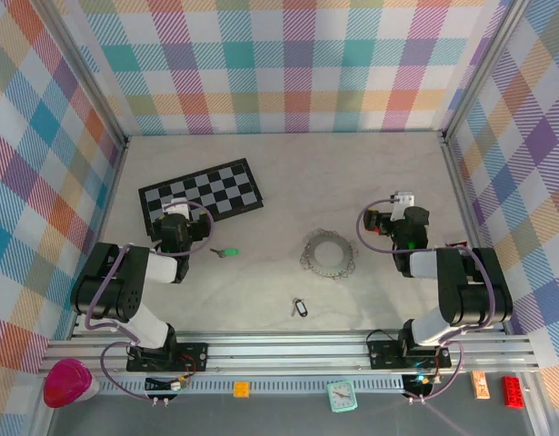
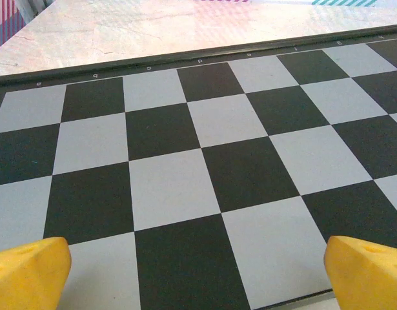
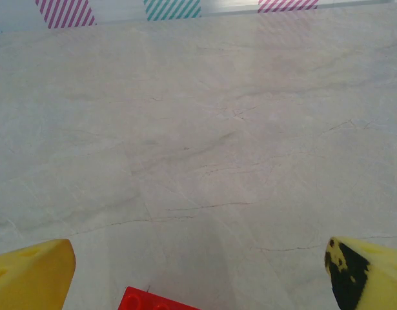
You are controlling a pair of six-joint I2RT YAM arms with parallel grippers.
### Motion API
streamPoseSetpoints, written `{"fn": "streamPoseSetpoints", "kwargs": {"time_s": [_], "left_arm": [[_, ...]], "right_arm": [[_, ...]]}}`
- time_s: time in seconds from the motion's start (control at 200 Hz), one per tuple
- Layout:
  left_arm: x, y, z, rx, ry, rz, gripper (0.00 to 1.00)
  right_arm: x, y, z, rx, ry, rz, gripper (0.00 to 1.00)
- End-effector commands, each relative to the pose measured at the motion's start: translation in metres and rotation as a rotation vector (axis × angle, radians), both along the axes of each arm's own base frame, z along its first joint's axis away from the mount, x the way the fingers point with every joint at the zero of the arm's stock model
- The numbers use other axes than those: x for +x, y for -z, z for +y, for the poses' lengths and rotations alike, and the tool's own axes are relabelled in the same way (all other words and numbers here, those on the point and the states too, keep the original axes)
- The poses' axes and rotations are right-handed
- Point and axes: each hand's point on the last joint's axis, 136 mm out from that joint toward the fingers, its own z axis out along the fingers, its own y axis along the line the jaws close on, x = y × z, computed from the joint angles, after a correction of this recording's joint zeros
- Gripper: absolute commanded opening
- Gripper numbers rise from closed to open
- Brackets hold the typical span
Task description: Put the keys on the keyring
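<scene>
Seen from above, the left arm (image 1: 124, 286) hides the chessboard's (image 1: 215, 191) near-left corner. At the left wrist the board runs off both sides, and the left claw's (image 2: 198, 284) yellow fingertips (image 2: 27, 274) are cropped below. At the right wrist the lower edge cuts a red toy brick (image 3: 156, 301). The black-headed key's (image 1: 300, 309) blade is too small to tell.

Keyring (image 1: 328, 255) centre; one key (image 1: 226, 252) to its left, other key (image 1: 300, 309) before it; chessboard (image 1: 206, 193) behind, far left.

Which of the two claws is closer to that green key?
The left gripper: it is over the chessboard's near edge, beside the green key. The right gripper is far off, past the keyring.
</scene>
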Motion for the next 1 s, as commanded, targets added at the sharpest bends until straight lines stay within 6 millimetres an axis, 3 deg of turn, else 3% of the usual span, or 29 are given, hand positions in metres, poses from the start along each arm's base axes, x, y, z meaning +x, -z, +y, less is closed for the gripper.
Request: {"fn": "streamPoseSetpoints", "kwargs": {"time_s": [0.0, 0.995], "left_arm": [[0.0053, -0.011, 0.0012, -0.017, 0.002, -0.034, 1.0], [0.0048, -0.0122, 0.0016, -0.017, 0.002, -0.041, 1.0]], "right_arm": [[0.0055, -0.0055, 0.0019, 0.001, -0.018, -0.017, 0.99], [0.005, -0.0081, 0.0022, 0.005, -0.023, -0.026, 0.99]]}}
